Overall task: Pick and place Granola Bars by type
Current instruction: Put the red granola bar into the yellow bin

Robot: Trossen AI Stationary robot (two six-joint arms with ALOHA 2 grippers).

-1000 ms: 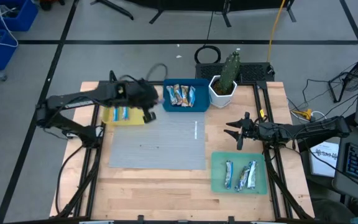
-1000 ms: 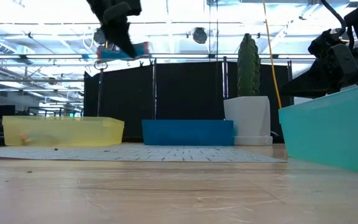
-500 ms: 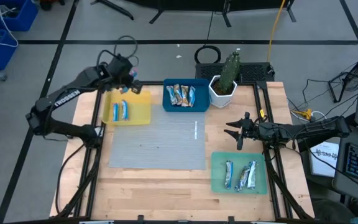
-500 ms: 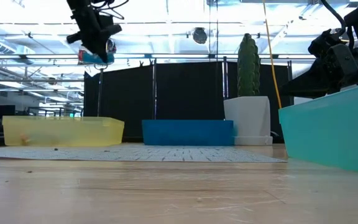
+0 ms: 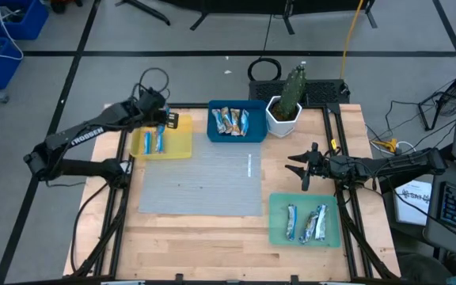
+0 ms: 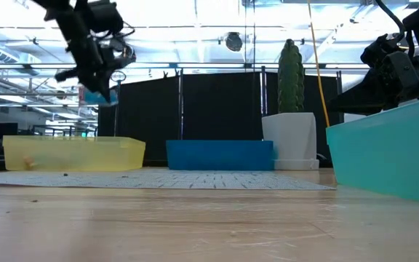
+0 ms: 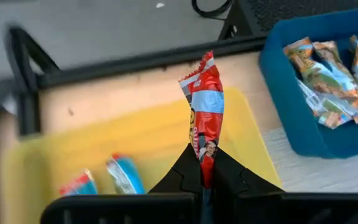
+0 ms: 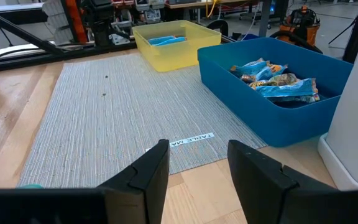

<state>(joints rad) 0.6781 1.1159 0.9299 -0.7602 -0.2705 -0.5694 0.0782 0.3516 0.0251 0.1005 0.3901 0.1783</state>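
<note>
My left gripper (image 5: 167, 120) hangs above the yellow tray (image 5: 182, 147) at the table's far left, shut on a granola bar (image 7: 205, 106) in a red and blue wrapper. In the low view that gripper (image 6: 93, 81) shows above the yellow tray (image 6: 71, 153). Two blue bars (image 5: 153, 142) lie flat in the yellow tray. Several bars (image 5: 232, 121) lie in the blue tray (image 5: 253, 136), and three (image 5: 307, 223) in the green tray (image 5: 277, 233). My right gripper (image 5: 301, 168) waits open at the mat's right edge, its fingers (image 8: 157, 163) with nothing between them. My left gripper pinches one end of the bar (image 7: 204, 163) between its two fingertips. The fingers slant down from the table's left side and lie along the bar. The bar sticks out beyond the fingertips, its crimped free end (image 7: 202, 65) ahead, lifted clear above the yellow tray.
A grey mat (image 5: 200, 182) covers the table's middle. A cactus in a white pot (image 5: 285, 107) stands at the far edge, right of the blue tray. Bare wood (image 5: 204, 245) lies along the near edge.
My left gripper has carried the bar from beside the blue tray toward the table's left edge and has sunk over the yellow tray. It has rolled about its own line, so the bar has turned with it. It stays shut on the bar.
</note>
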